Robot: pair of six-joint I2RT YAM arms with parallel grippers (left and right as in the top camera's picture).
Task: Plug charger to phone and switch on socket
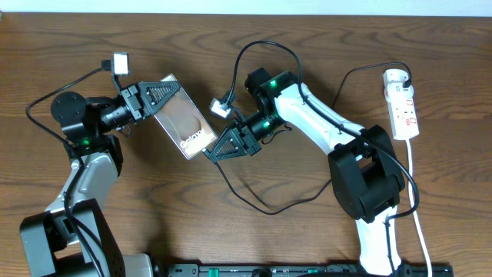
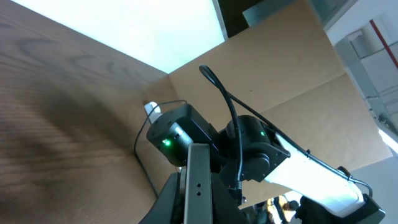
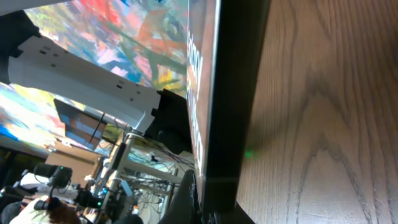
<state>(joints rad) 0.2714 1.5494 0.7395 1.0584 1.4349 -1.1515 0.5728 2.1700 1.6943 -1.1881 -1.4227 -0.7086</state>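
We judge plugging unfinished: left end effector [image 1: 150, 98] clamps the phone [image 1: 183, 121], right end effector [image 1: 217, 148] has a hold we cannot tell, socket [image 1: 403, 108] by the right edge already has a plug in it.

The table [image 1: 169, 223] is viewed from straight above; the phone [image 3: 233, 93] is seen edge-on, close, from both wrists, facing oppositely.

"What's it all standing on?"

"A dark brown wooden table [image 1: 192, 231] with a strong grain. A black rail [image 1: 307, 270] runs along its near edge."

"And behind it?"

"A pale wall [image 1: 231, 6] at the far edge, brightly lit. Plain brown boards [image 2: 292, 68] stand off to one side. Elsewhere there's a clutter of cables and stands [image 3: 118, 180], too blurred to sort out."
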